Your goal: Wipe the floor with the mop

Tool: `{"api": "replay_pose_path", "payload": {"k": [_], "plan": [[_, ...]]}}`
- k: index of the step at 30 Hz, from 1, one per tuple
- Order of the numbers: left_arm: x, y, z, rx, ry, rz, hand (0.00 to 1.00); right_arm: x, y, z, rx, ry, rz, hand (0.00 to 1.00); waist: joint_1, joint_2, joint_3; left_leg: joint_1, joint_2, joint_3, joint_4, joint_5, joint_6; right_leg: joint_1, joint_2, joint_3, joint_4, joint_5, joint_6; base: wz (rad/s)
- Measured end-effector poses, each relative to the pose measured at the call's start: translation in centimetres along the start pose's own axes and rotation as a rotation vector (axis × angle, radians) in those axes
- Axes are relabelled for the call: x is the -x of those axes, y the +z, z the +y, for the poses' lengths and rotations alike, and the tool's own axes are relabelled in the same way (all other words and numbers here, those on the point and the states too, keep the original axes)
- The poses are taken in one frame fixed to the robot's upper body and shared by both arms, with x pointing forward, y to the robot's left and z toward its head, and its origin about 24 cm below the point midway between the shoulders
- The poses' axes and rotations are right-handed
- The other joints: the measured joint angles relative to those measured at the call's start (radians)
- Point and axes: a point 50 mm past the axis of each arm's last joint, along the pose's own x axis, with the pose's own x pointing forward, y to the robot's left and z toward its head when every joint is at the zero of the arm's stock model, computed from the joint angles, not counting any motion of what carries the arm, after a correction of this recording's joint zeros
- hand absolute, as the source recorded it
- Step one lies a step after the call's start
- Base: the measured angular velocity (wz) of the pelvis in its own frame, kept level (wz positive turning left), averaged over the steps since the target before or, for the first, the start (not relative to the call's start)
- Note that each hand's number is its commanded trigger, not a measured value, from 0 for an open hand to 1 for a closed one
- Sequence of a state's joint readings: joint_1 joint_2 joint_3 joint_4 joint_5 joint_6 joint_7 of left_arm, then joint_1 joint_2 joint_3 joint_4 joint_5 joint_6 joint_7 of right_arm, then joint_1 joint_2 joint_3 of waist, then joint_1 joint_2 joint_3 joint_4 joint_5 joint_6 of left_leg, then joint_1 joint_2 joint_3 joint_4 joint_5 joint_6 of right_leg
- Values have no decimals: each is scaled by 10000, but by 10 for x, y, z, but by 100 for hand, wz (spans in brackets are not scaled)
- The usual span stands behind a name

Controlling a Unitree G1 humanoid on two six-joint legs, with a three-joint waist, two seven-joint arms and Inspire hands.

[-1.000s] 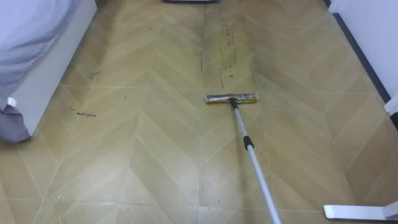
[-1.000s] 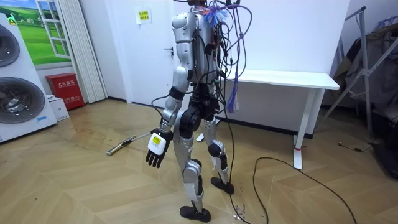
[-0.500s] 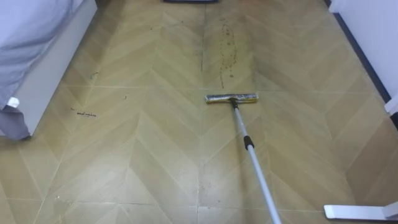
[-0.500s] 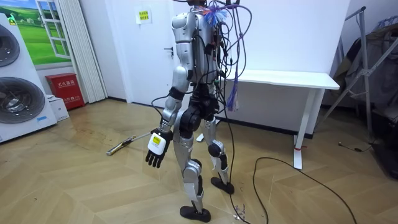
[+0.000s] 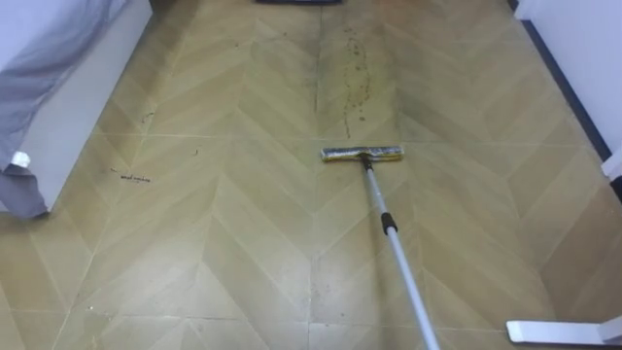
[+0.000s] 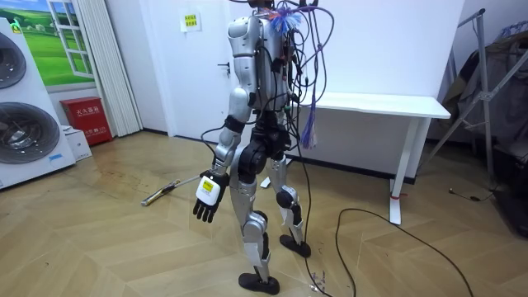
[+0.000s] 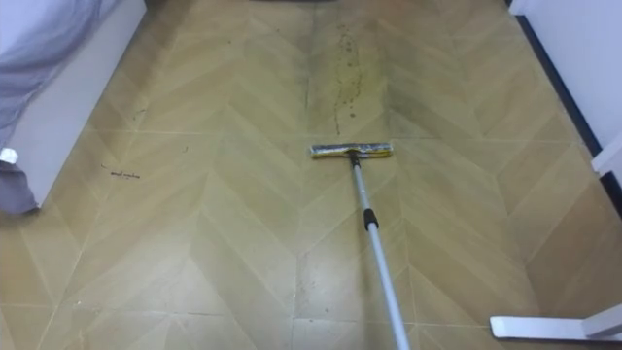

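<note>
A mop lies on the wooden floor in front of me. Its flat yellow-grey head (image 5: 362,154) sits just below a dark dirty streak (image 5: 354,73), and its silver pole (image 5: 394,243) runs back toward me and leaves the picture at the bottom. In the room view the mop (image 6: 169,191) rests on the floor on the room view's left of my legs. I stand upright, facing that side. My left hand (image 6: 206,198) hangs beside my thigh with relaxed fingers, holding nothing and apart from the pole.
A white unit draped in grey cloth (image 5: 39,87) stands at my left. A white wall with a dark skirting (image 5: 569,92) runs along my right, and a white table foot (image 5: 559,332) lies near it. Washing machines (image 6: 25,124) and a white desk (image 6: 388,106) stand in the room.
</note>
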State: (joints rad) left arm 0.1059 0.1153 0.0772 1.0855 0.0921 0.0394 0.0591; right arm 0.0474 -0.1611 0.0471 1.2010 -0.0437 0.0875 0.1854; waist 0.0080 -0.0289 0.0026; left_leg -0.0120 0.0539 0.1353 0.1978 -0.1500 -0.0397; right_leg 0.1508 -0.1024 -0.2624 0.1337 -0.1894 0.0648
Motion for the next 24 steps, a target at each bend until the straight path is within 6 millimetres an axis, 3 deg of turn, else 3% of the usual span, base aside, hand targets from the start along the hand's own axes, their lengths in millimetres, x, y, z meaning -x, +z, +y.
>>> {"api": "replay_pose_path", "payload": {"k": [7, 15, 24], "plan": [[-1, 6, 1, -132, -15, -172, 0, 0, 3, 0, 11, -87, -77, 100, -46, 47, -126, -801, 3, -38, 207, 5, 6, -653, -11, -141, 28, 1, -2, 2], [-3, 21, -2, -463, -116, -506, 0, -2, 11, 1, -415, -257, -258, 100, -30, 198, -3, -1632, 2, -178, 409, 33, 39, -1368, -21, -438, 82, 3, -5, 5], [-7, 37, -3, -399, -25, -698, 0, -3, 23, -2, -996, -473, -406, 100, -41, 314, 44, -2916, 10, -322, 532, 155, 87, -2833, -61, -464, 597, 3, -5, 2]]}}
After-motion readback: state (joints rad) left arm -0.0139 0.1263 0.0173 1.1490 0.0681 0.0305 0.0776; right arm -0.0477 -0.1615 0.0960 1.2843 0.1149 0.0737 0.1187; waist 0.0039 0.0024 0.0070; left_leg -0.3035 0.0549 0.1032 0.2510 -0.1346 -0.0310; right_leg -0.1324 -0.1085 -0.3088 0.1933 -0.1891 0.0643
